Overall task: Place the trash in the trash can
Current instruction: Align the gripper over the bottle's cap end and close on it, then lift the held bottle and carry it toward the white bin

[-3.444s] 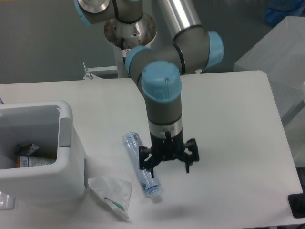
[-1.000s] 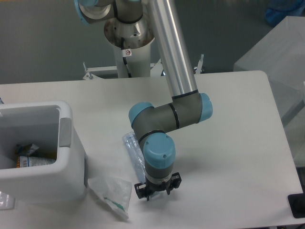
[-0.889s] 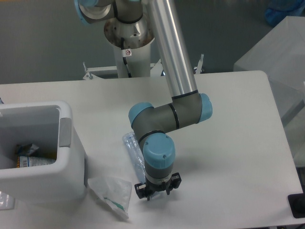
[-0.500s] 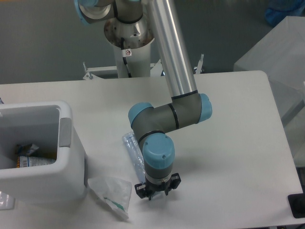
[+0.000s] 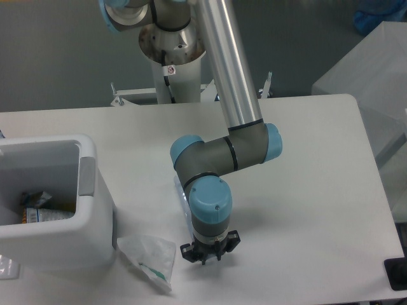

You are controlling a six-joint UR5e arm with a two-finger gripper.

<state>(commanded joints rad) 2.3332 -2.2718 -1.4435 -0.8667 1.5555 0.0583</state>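
Observation:
My gripper points straight down at the table near the front edge, right of the crumpled white wrapper with green marks. It is shut on the lower end of the crushed clear bottle. Only a pale sliver of the bottle shows left of my wrist; the rest is hidden under the arm. The white trash can stands at the left edge, and the wrapper lies by its front right corner.
Some packaging lies inside the trash can. The arm's base column rises at the back of the table. A black object sits at the front right corner.
The bottle's upper end has swung right and slipped behind my wrist. The gripper has shifted very slightly left. The wrapper and trash can have not moved.

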